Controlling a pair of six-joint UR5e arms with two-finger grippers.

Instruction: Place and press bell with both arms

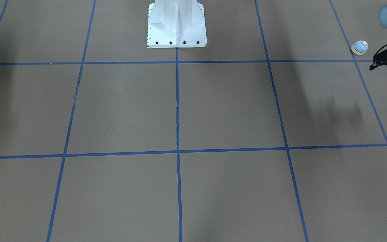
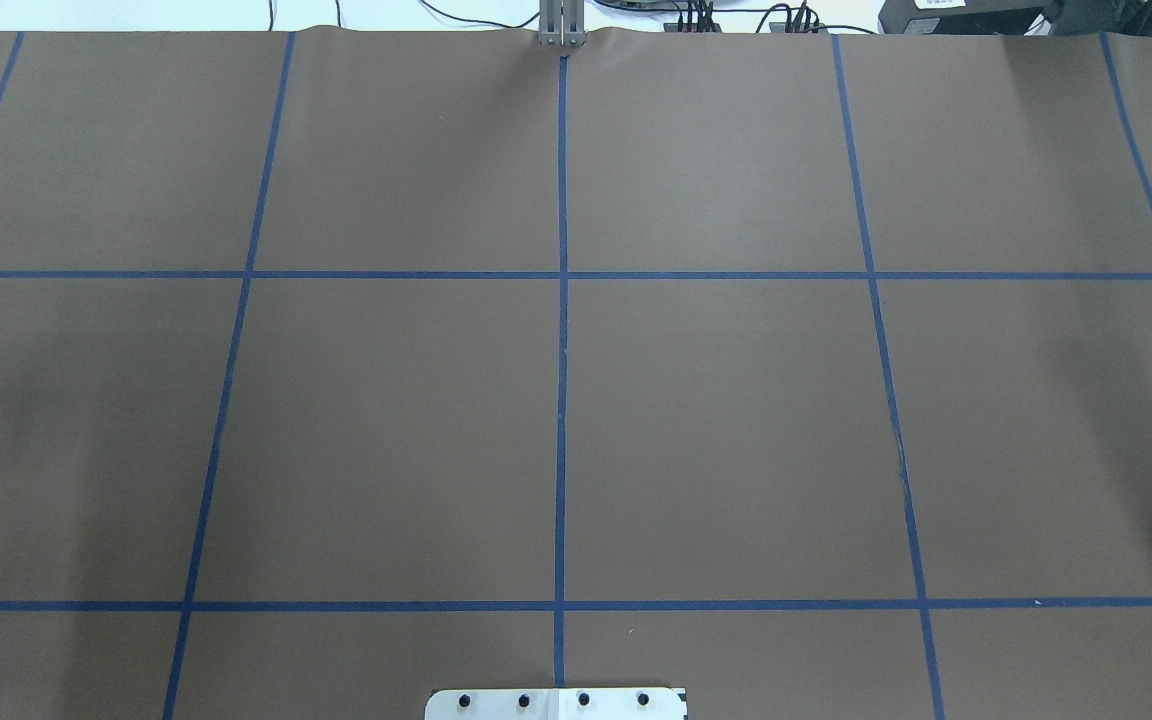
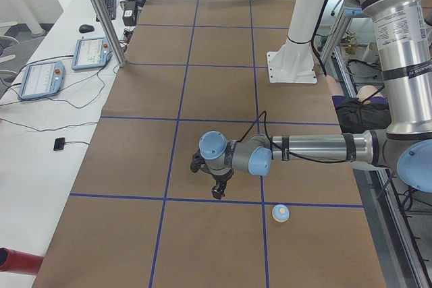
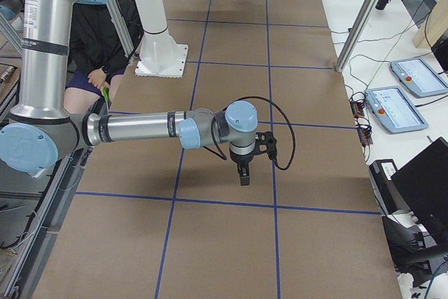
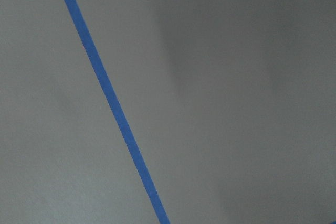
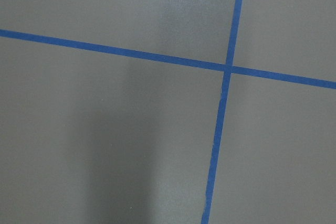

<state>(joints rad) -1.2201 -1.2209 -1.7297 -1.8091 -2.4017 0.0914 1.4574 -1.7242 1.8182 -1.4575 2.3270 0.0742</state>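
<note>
Tabletop: a brown paper-covered tabletop [image 2: 736, 400] was marked into squares by blue tape lines [image 2: 563, 400].
Bell: a small light-blue dome-shaped call bell [image 1: 359, 47] with a cream round button and a cream base rim stood upright on the tabletop. It was near the left claw but apart from it, on that claw's side toward the robot's base.
Left claw: the black two-finger left claw [image 3: 217, 192] pointed down over the tabletop, close to a blue tape line. The front-facing view cut it off at the edge, but it was released.
Left arm: the grey tubular left arm [image 3: 317, 148] with light-blue joint caps reached out level and low behind its claw, with a black cable looping over it.
Right claw: the black two-finger right claw [image 4: 243, 176] pointed down over the tabletop, well apart from the bell, which sat at the far end from it. It showed only in the side views, so its state could not be told.
Right arm: the grey tubular right arm [image 4: 140, 128] stretched level behind its claw.
Pedestal: a white bolted metal pedestal [image 1: 176, 27] stood at the robot's edge, between the two claws.
Under the claws: the left wrist view showed one slanting tape line, and the right wrist view showed a crossing of two.
</note>
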